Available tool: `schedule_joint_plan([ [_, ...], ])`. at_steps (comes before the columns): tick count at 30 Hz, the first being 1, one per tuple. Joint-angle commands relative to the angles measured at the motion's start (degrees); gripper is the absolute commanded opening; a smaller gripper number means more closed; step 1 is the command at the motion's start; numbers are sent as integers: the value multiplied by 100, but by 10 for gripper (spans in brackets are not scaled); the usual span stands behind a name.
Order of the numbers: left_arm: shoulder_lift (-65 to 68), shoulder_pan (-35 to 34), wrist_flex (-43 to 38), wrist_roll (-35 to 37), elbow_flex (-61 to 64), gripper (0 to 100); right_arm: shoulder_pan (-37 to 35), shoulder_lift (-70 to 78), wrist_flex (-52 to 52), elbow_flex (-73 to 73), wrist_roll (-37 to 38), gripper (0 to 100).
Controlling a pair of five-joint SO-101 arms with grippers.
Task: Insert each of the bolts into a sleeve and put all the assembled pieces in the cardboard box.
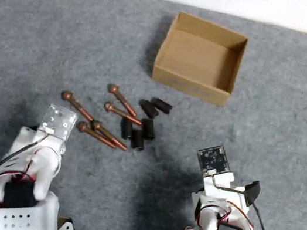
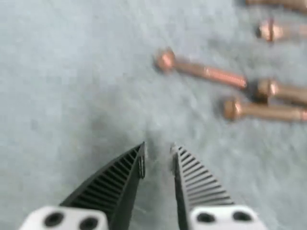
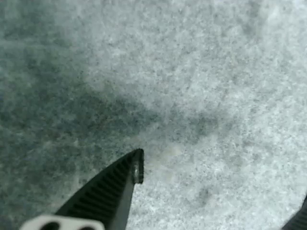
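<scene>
Several copper bolts (image 1: 104, 124) lie on the grey felt at centre-left, with several short black sleeves (image 1: 143, 124) just right of them. The cardboard box (image 1: 168, 49) stands open farther back. My left arm (image 1: 39, 157) is at the near left, just short of the bolts. My left gripper (image 2: 158, 151) hovers over bare felt, its jaws a small gap apart and holding nothing; the nearest bolt (image 2: 201, 72) lies a little beyond the tips. My right arm (image 1: 221, 201) is at the near right. My right gripper (image 3: 220, 184) is wide open over bare felt.
The grey felt mat (image 1: 268, 141) covers the whole table. Open room lies left of the bolts and between the sleeves and the right arm. A pale wall runs along the far edge.
</scene>
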Motion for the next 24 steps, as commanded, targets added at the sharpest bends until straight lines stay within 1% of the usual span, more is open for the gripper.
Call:
schedule_joint_plan([
  [1, -22, -40, 88, -88, -1226, 108, 22, -40, -13, 690, 62, 464],
  [4, 189, 110, 325, -88, -2158, 106, 330, -40, -13, 664, 62, 464],
  [6, 822, 251, 466, -79, -2809, 105, 637, -40, -13, 655, 62, 464],
  [8, 1886, 400, 571, -44, -3442, 105, 954, -40, -13, 620, 62, 464],
  [10, 3275, 523, 598, 229, -4163, 105, 1103, -40, 48, 330, 35, 464],
  [14, 6026, 637, 624, 1266, -5569, 108, 1130, -40, 286, -224, -18, 464],
  [16, 7029, 646, 633, 1618, -6132, 108, 1130, -40, 180, -435, -229, 464],
  [19, 7793, 655, 624, 1987, -6448, 108, 1095, -40, 145, -541, -369, 464],
  [22, 7873, 901, 580, 2224, -6352, 108, 1095, -40, 4, -576, -387, 464],
  [24, 7758, 1209, 580, 2365, -6211, 108, 1095, -31, -13, -593, -404, 464],
])
